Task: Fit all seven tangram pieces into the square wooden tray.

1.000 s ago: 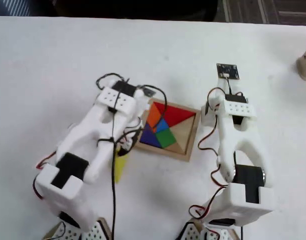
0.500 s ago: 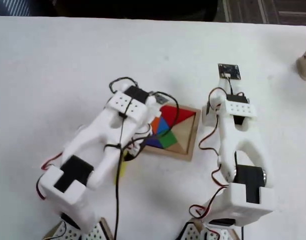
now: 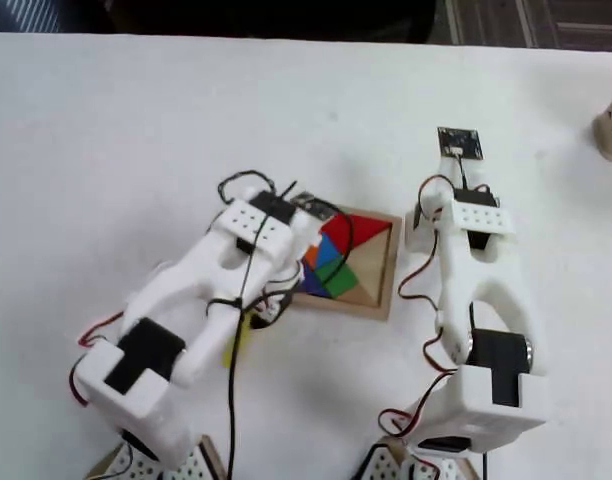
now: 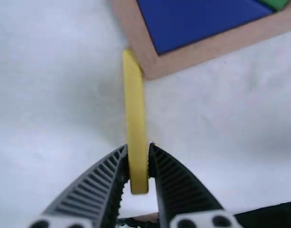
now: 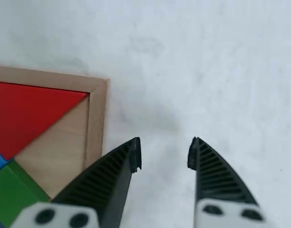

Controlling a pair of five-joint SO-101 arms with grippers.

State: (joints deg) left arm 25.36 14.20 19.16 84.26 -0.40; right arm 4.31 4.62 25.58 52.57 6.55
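In left pincer, yellow piece clamped edge-up, far end touching tray corner, outside it. Beside tray, over desk, right pincer parted, empty. Yellow piece judged light, stiff, thin; best gripped across flat faces.

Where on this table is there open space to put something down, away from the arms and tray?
The widest bare patch is the table beyond the tray and both arms, toward the far-left corner. Crowded: the tray's left side, where the left hand pinches the yellow piece, and the narrow strip between tray and right arm.
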